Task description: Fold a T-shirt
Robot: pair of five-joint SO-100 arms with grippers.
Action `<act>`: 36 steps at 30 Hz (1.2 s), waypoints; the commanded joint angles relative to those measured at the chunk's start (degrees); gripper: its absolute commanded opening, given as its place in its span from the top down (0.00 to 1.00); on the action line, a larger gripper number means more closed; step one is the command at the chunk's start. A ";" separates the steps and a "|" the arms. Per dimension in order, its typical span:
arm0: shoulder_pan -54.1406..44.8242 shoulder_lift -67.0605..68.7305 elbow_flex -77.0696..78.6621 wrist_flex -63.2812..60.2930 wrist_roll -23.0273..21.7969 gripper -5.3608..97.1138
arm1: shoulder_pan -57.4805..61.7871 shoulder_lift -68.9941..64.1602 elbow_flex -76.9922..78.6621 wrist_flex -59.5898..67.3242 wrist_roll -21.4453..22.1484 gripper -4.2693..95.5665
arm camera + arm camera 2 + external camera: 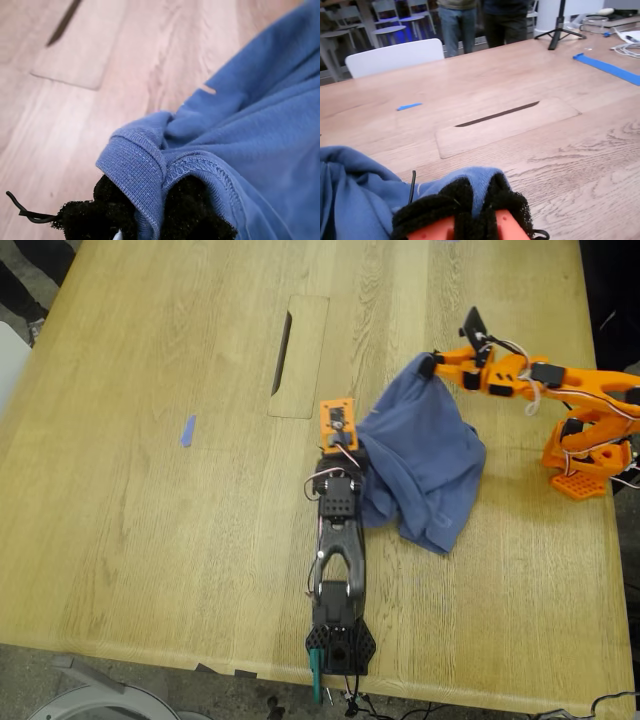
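Note:
The slate-blue T-shirt hangs bunched between my two arms, its lower part slumped on the wooden table. No print shows. My first gripper, on the black arm reaching in from the exterior view's bottom edge, is shut on a stitched hem between its black padded fingers. My second gripper, on the orange arm at the exterior view's right, is shut on a raised fold of the T-shirt, lifted above the table. Its padded fingertips pinch the cloth.
A recessed cable-slot panel lies in the table beyond the first gripper. A small blue tape scrap lies toward the exterior view's left. A white chair, standing people, a tripod and a blue tape strip show in the second wrist view.

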State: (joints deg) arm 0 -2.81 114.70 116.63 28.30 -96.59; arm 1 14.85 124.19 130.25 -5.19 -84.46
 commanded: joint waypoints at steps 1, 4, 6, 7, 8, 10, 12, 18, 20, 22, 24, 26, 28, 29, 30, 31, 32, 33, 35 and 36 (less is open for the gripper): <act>-4.66 -3.52 -1.85 -13.36 0.53 0.95 | 1.85 -6.06 -3.96 -6.59 0.26 0.94; -8.09 -9.67 -3.52 -22.50 0.53 0.95 | 4.39 -14.15 -7.91 -12.30 0.09 0.94; -10.20 -13.54 -5.62 -27.16 0.53 0.95 | 5.80 -20.04 -11.60 -15.82 0.26 0.94; -11.07 -15.47 -7.03 -29.18 0.53 0.95 | 6.24 -23.12 -13.45 -17.67 0.44 0.94; -11.87 -17.40 -8.53 -30.94 0.53 0.95 | 6.59 -26.02 -15.29 -19.07 0.62 0.94; -13.10 -21.09 -12.30 -34.19 0.53 0.95 | 7.29 -31.99 -19.34 -22.41 0.97 0.94; -14.24 -24.87 -16.44 -37.79 0.62 0.95 | 8.26 -38.14 -24.26 -25.58 1.14 0.94; -17.05 -33.05 -23.99 -47.37 0.70 0.95 | 10.90 -53.44 -38.41 -31.11 1.58 0.94; -17.75 -34.19 -23.99 -49.66 0.79 0.95 | 11.69 -56.95 -41.48 -32.43 1.76 0.94; -18.37 -35.42 -24.08 -51.77 0.79 0.95 | 12.66 -60.73 -45.35 -33.05 1.76 0.94; -19.34 -37.53 -25.31 -54.23 0.79 0.95 | 13.54 -65.74 -51.42 -33.31 1.93 0.94; -20.48 -40.08 -27.51 -55.63 0.79 0.95 | 14.50 -71.81 -59.59 -32.26 1.93 0.94; -21.36 -42.80 -30.32 -57.30 0.79 0.95 | 15.47 -78.93 -70.31 -29.71 1.93 0.94; -21.80 -44.12 -31.99 -57.74 0.79 0.95 | 15.91 -83.23 -77.70 -27.77 1.93 0.94; -22.06 -45.35 -33.84 -58.10 0.79 0.95 | 16.35 -88.59 -86.92 -24.17 1.93 0.94; -22.32 -46.41 -35.60 -58.18 0.88 0.95 | 16.70 -95.36 -99.67 -17.93 1.93 0.94; -22.59 -47.02 -36.83 -58.18 0.97 0.95 | 16.79 -104.50 -118.04 -9.05 1.93 0.94; -22.68 -47.11 -37.62 -58.18 0.97 0.95 | 16.87 -111.80 -129.55 -3.60 2.20 0.94; -22.76 -46.49 -37.62 -58.27 0.97 0.95 | 17.05 -117.86 -137.81 0.62 2.46 0.95; -22.41 -45.26 -36.83 -58.27 0.97 0.95 | 17.05 -114.61 -137.64 2.64 2.37 0.95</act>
State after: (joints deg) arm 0 -18.98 63.37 88.24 -25.75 -96.24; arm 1 28.56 8.70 8.53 -7.03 -82.27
